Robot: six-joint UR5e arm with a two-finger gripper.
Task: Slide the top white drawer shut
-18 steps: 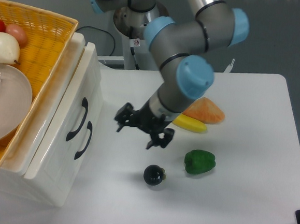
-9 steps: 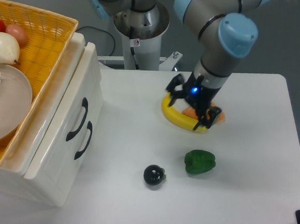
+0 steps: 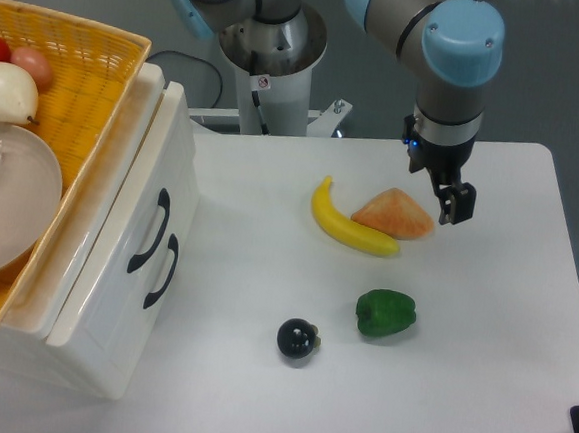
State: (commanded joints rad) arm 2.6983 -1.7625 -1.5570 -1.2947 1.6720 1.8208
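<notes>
The white cabinet stands at the left. The top white drawer (image 3: 159, 164) has a black curved handle (image 3: 149, 230), and its front looks level with the lower drawer front (image 3: 182, 200), whose own black handle (image 3: 165, 272) sits beside it. My gripper (image 3: 452, 197) hangs over the table at the right, just right of the orange wedge. It is far from the drawer, with its fingers apart and empty.
An orange woven basket (image 3: 100, 71) with fruit and a white bowl sits on top of the cabinet. On the table lie a banana (image 3: 347, 221), an orange wedge (image 3: 395, 214), a green pepper (image 3: 385, 313) and a dark round fruit (image 3: 298, 339). The robot base (image 3: 273, 65) stands at the back.
My gripper has moved away from the drawer front, rightward and back across the table, passing over the banana, and now sits right of the orange wedge. The banana has not shifted.
</notes>
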